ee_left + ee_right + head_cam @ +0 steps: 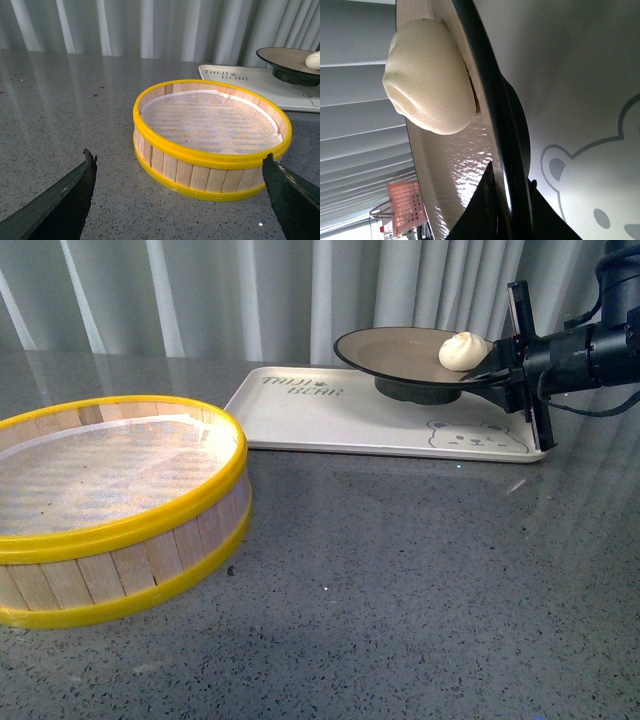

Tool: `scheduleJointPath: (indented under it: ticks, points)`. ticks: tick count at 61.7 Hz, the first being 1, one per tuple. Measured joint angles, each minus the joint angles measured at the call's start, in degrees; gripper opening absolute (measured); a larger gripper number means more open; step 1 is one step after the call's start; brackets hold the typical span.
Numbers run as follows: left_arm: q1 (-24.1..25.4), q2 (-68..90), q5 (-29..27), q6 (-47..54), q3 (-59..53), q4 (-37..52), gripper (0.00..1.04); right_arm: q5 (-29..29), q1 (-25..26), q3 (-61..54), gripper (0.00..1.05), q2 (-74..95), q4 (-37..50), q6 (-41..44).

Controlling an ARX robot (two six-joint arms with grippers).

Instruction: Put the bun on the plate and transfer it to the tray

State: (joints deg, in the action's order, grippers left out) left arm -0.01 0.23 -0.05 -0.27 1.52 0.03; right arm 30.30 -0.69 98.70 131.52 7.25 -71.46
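The cream-white bun (pixel 464 350) lies on the tan-brown plate (pixel 395 350), near its right rim. The plate's black foot sits on or just above the cream tray (pixel 330 415) with the bear face; contact is hard to tell. My right gripper (pixel 498 368) is shut on the plate's right rim. In the right wrist view the bun (pixel 427 80) rests inside the plate (pixel 445 170), whose black rim passes between the jaws of the right gripper (pixel 507 200), with the tray (pixel 590 90) behind. My left gripper (pixel 177 175) is open over bare table.
A round wooden steamer basket with yellow rims (pixel 110 505) stands at the front left, shown close in the left wrist view (pixel 210 135). Grey speckled table (pixel 420 580) spreads in front of the tray. Grey curtains hang behind.
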Motion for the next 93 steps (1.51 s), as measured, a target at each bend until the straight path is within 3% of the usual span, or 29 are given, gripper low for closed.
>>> scheduleJointPath:
  ticks: [93]
  points:
    - [0.0, -0.02, 0.0, 0.0, -0.02, 0.0, 0.98, -5.27, -1.62, -5.22, 0.03, -5.38, -3.1, -3.43]
